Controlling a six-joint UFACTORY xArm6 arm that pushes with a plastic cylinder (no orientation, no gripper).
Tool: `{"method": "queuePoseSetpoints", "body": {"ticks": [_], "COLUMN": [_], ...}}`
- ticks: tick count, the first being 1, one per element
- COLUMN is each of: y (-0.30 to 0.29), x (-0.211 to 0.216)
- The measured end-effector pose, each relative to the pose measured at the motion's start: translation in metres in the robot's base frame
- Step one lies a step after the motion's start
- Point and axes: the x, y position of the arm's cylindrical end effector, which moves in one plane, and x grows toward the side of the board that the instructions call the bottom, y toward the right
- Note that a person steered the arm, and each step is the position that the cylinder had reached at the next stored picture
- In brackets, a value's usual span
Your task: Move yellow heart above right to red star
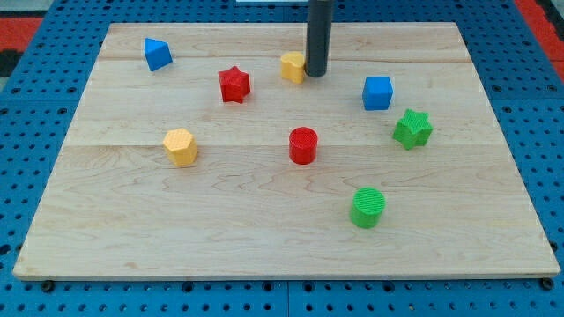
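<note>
Nearest to us, in the lower right of the frame, a green cylinder [367, 208] sits alone on the wooden surface [132, 238]. Above it, near the middle of the frame, stands a red cylinder [302, 145], and level with it toward the left is a yellow hexagonal block [180, 146]. To the right, a green star [412, 129] lies just below a blue cube [377, 92].

Farther up, the red star [234, 84] rests left of centre. The yellow heart [293, 66] lies to its upper right, a short gap between them, so we judge the task close to done or done. A blue block [157, 54], roughly triangular, occupies the upper left corner area.

We have no pincer here, so nothing can be said of one being spread or pressed together; our dark rod comes down from the top edge of the frame, and my tip [315, 75] sits against the heart's right side, touching or very nearly so. That placement suits a leftward nudge, which would bring the heart closer above the star. We judge that any further push should be slight, lest the heart slide past the star's upper right.
</note>
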Motion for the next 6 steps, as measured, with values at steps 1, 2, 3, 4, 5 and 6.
{"method": "queuePoseSetpoints", "body": {"ticks": [1, 2, 3, 4, 5, 6], "y": [-0.022, -0.038, -0.062, -0.078, -0.115, -0.141], "x": [0.007, 0.012, 0.011, 0.013, 0.009, -0.002]}}
